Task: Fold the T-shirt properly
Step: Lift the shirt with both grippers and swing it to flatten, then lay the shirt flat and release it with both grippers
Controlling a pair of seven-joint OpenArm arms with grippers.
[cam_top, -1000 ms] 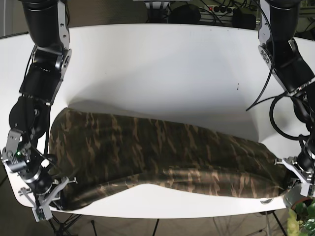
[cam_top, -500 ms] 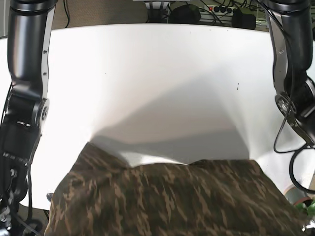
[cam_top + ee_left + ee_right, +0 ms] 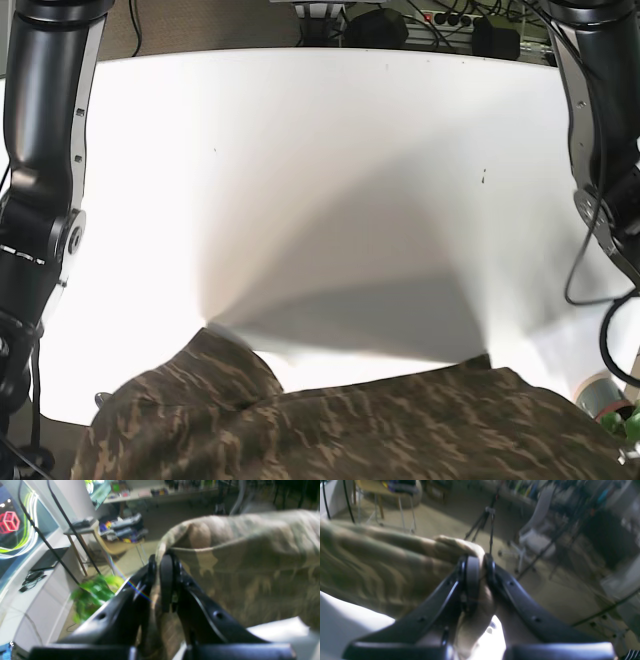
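Observation:
The camouflage T-shirt (image 3: 340,420) hangs lifted off the white table (image 3: 320,180), filling the bottom of the base view close to the camera. In the left wrist view my left gripper (image 3: 162,570) is shut on a folded edge of the T-shirt (image 3: 240,562), which stretches away to the right. In the right wrist view my right gripper (image 3: 477,567) is shut on another bunched edge of the T-shirt (image 3: 380,562), with cloth running off to the left. Neither gripper shows in the base view; only the upper arms do.
Both arms rise along the table's sides, one (image 3: 45,170) on the base view's left and the other (image 3: 600,150) on its right. A green plant (image 3: 92,595) stands on the floor beyond the table edge. A small dark speck (image 3: 484,177) marks the table.
The T-shirt hung from both grippers over the table's front edge a second ago. Both grippers have raised it toward the camera, and it now hangs lower in the base view, baring more table.

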